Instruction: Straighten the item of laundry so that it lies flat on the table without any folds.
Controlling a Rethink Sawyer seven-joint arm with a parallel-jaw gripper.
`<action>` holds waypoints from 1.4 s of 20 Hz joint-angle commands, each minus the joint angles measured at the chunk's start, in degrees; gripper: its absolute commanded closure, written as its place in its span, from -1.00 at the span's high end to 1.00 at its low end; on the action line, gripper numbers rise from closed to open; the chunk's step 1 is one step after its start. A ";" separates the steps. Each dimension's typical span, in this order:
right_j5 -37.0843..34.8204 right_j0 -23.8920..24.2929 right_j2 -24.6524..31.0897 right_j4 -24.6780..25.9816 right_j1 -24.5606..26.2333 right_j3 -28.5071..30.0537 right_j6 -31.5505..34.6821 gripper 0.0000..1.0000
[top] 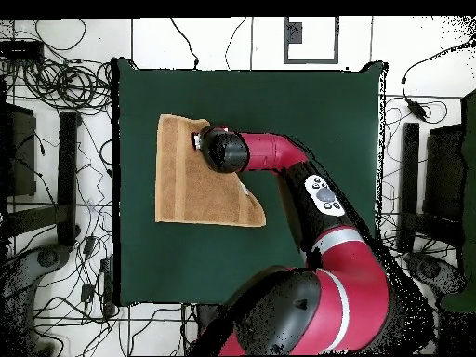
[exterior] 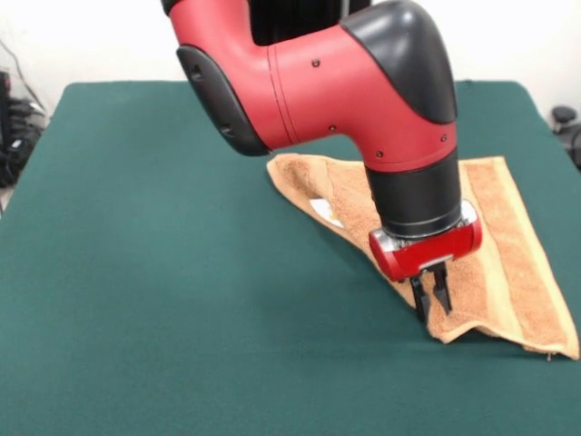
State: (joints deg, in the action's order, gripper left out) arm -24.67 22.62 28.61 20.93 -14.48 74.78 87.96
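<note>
The towel (exterior: 495,259) lies on the table (exterior: 163,300), toward the right side in the front view. It is folded over itself: 1 diagonal fold edge runs from its far left corner to its near edge. A white label (exterior: 324,211) shows on the lower layer. The gripper (exterior: 434,298) points down at the near fold edge, its fingers pressed close together, tips touching the towel.

- The towel (exterior: 508,245) (top: 191,181) is tan-orange, with a paler woven stripe along its edge.
- A small white label (exterior: 325,211) lies on the towel.
- The table (exterior: 163,291) (top: 316,121) under the towel is dark green.
- The arm (exterior: 336,82) (top: 279,153) above the towel is red with black joints.
- The gripper (exterior: 432,298) has a red base and black fingers.
</note>
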 commanded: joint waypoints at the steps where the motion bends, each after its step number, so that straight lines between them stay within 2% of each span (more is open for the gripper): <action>1: 6.80 0.25 -0.48 3.59 8.43 1.63 2.66 -1.00; 9: 7.77 1.12 -0.09 3.15 7.30 3.65 3.42 -1.00; 21: 5.57 -1.09 -5.38 0.75 -0.49 8.76 9.34 -1.00; 28: -0.33 -2.37 -7.62 -1.10 -3.60 9.19 9.22 -1.00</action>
State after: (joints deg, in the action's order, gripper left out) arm -19.99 22.25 25.66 20.95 -17.35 79.20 87.96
